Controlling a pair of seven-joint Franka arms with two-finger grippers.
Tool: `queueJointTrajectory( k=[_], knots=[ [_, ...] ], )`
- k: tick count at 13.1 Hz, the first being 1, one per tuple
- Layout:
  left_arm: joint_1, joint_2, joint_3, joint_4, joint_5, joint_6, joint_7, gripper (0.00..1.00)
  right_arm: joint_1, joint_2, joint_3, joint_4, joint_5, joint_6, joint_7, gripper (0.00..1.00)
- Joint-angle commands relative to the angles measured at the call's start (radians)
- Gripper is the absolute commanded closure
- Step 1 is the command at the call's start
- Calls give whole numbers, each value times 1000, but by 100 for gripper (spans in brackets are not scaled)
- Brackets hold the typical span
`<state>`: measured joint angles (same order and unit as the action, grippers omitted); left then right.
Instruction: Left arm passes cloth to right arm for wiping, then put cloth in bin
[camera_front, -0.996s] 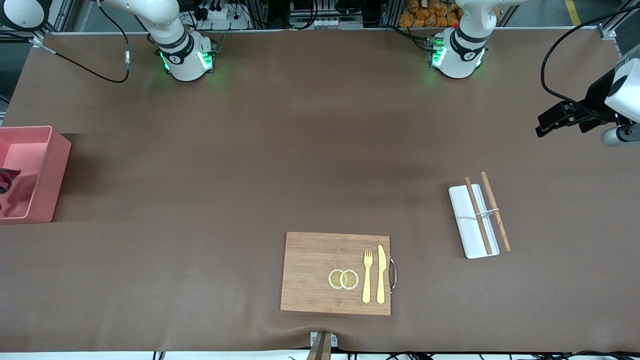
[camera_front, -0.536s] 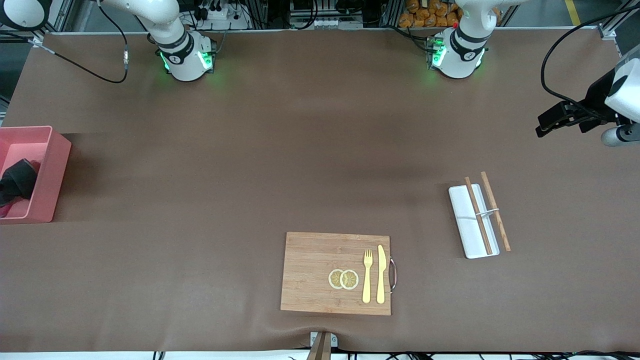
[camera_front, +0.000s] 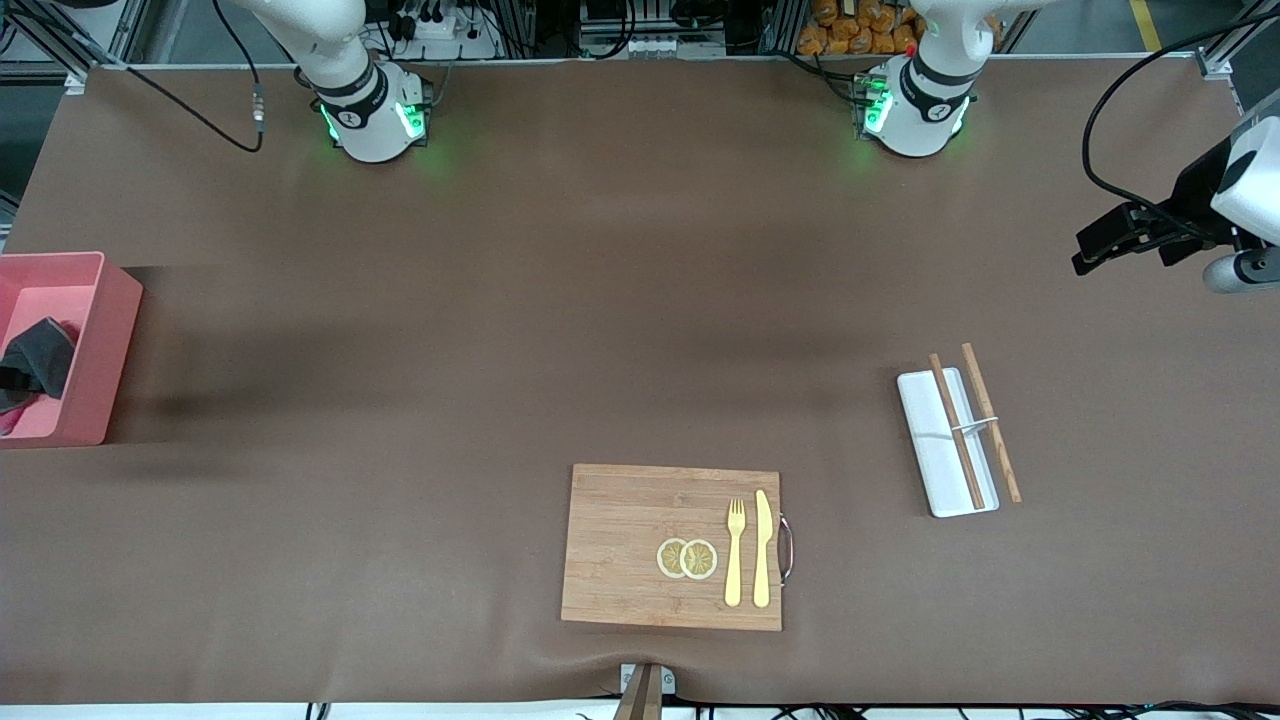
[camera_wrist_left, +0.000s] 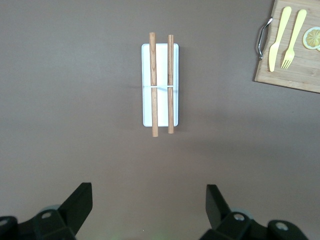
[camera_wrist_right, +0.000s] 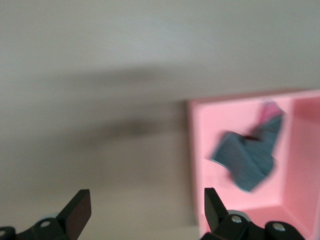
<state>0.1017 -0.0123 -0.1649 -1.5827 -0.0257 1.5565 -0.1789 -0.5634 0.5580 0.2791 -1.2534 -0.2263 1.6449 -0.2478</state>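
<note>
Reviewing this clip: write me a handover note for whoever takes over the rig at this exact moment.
Left gripper: open, empty, waiting above the table at the left arm's end, near the white tray with chopsticks.
Right gripper: open, empty, above the table beside the bin.
Cloth: lying in the bin, grey face up.
Done: cloth binned.
Left: nothing visible except parking the right arm.
</note>
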Motion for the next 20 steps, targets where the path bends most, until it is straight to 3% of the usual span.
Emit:
queueJointTrajectory(
  k=[1, 5, 7, 10, 15, 17, 20],
  knots=[
    [4, -8, 1, -2, -8, 7, 18, 0, 98, -33, 20, -37, 36, -2, 92, 0],
    [7, -8, 1, -2, -13, 7, 41, 0, 258, -73, 28, -40, 80, 16, 300, 0],
    [9, -8, 1, -3, -13, 7, 41, 0, 284, -113, 32, -64, 140, 18, 379, 0],
    [9, -8, 2, -6, -13, 8, 41, 0, 303, -303, 37, -278, 195, 142, 448, 0],
    [9, -8, 2, -10, -13, 7, 41, 0, 353, -576, 38, -469, 206, 134, 519, 0],
    [9, -8, 2, -10, -13, 8, 41, 0, 352, -625, 37, -465, 275, 118, 535, 0],
    [9, -3, 2, -11, -13, 8, 41, 0, 378, -619, 48, -347, 283, 43, 607, 0]
  ],
)
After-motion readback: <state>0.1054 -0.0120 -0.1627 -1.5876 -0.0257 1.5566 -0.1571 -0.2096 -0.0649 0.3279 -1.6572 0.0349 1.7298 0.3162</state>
